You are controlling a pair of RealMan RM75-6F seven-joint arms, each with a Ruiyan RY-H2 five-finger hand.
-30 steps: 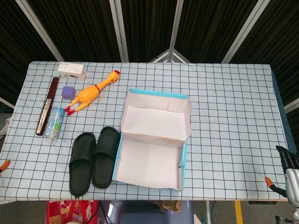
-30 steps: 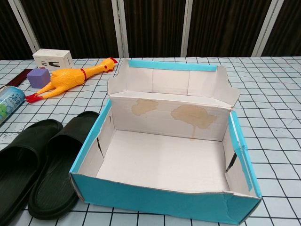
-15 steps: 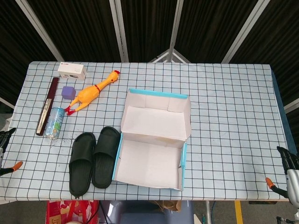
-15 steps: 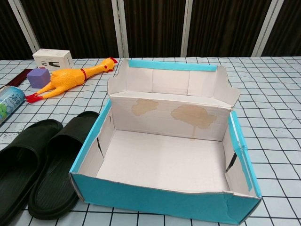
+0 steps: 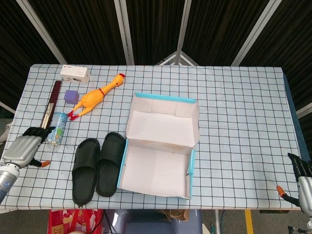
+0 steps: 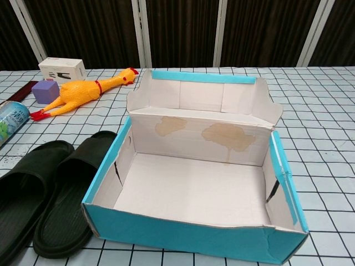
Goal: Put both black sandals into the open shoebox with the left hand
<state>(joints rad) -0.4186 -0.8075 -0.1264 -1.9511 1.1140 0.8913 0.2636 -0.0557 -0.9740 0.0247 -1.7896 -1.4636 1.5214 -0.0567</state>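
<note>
"Where are the black sandals [image 5: 98, 164]?"

"On the table [image 5: 243, 112], touching the open shoebox [image 5: 161, 146]. The left robot hand [image 5: 22, 148] holds nothing, fingers apart."

"What could go wrong?"

"It might bump the can [image 5: 57, 127]. The right robot hand [image 5: 303, 176]? I cannot tell."

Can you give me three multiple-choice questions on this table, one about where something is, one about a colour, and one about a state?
1. Where do the black sandals lie?
A. inside the shoebox
B. side by side on the table, left of the shoebox
C. on the rubber chicken

2. What colour is the outside of the shoebox?
A. red
B. blue
C. black

3. What is the left hand doing?
A. holding nothing, at the table's left edge
B. gripping one sandal
C. pressing the shoebox lid

Answers: 1 B, both sandals rest on the checked cloth beside the shoebox. 2 B, its outer walls are blue. 3 A, the left hand is apart from the sandals with nothing in it.
</note>
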